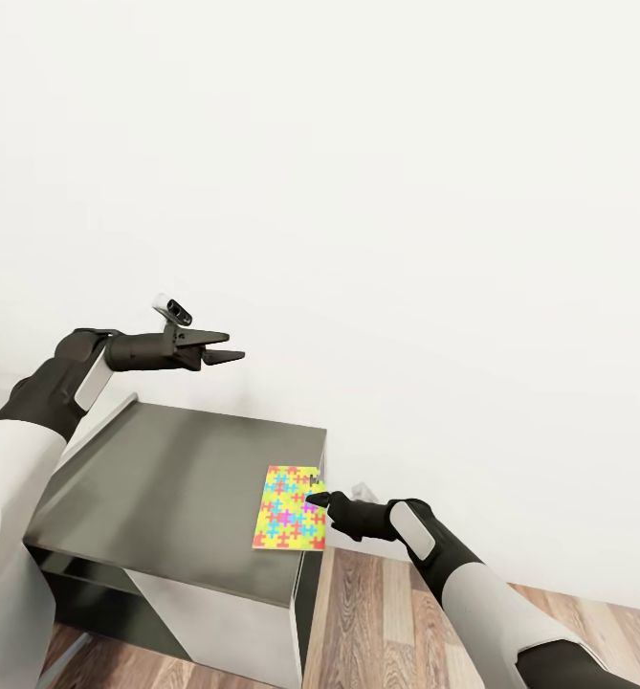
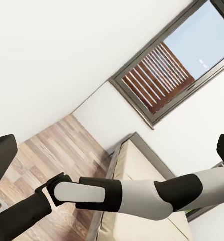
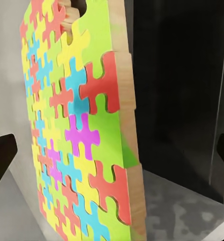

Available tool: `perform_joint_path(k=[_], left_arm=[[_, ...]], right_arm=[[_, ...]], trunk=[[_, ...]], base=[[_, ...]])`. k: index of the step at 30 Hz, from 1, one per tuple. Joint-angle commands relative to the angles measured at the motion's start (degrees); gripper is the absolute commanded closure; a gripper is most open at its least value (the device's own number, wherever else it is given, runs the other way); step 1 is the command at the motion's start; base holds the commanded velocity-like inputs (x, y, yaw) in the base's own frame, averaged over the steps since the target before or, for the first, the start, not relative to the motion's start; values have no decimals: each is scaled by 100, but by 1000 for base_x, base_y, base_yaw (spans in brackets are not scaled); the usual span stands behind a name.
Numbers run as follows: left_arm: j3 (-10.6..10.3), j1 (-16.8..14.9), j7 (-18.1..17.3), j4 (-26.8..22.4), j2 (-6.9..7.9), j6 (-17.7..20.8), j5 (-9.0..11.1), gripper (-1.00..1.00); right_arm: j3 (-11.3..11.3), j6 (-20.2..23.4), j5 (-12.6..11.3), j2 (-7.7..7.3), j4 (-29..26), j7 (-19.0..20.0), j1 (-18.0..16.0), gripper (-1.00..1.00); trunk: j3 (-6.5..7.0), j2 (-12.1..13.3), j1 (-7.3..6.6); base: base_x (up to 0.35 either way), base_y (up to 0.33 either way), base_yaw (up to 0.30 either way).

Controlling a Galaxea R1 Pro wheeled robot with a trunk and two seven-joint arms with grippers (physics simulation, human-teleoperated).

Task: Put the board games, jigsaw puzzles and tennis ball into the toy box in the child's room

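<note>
A jigsaw puzzle (image 1: 289,522), a thin square of multicoloured patches, lies flat at the right edge of a low dark grey desk (image 1: 166,478). My right gripper (image 1: 316,498) is at the puzzle's right edge, open. In the right wrist view the puzzle (image 3: 77,125) stands between the two wide-apart fingers (image 3: 1,155), with its wooden edge close to the camera. My left gripper (image 1: 231,346) hangs open and empty well above the desk's back left part. The left wrist view looks past my right forearm (image 2: 117,193) to the bed (image 2: 137,170) with its beige mattress. The toy box is out of view.
The dark desk has a white side panel (image 1: 214,622) and stands against a plain white wall (image 1: 406,191). Wood-plank floor (image 1: 386,612) lies to its right. A dark-framed window (image 2: 167,70) shows in the left wrist view above the bed.
</note>
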Motion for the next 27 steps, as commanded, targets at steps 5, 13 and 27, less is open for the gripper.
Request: perform_joint_path(k=[5, 13, 27], left_arm=[[-17, -6, -34, 1, 6, 61, 1, -100], [-18, -4, -34, -4, 18, 61, 1, -100], [-16, 0, -34, -7, 7, 61, 4, -100]], right_arm=[[12, 10, 13, -2, 0, 16, -4, 100], [12, 15, 14, -2, 0, 16, -4, 100], [17, 19, 22, -2, -2, 39, -4, 100]], trunk=[[-6, -4, 0], [-6, -4, 0], [48, 117, -66]], base=[[0, 0, 0], [0, 0, 0], [0, 0, 0]])
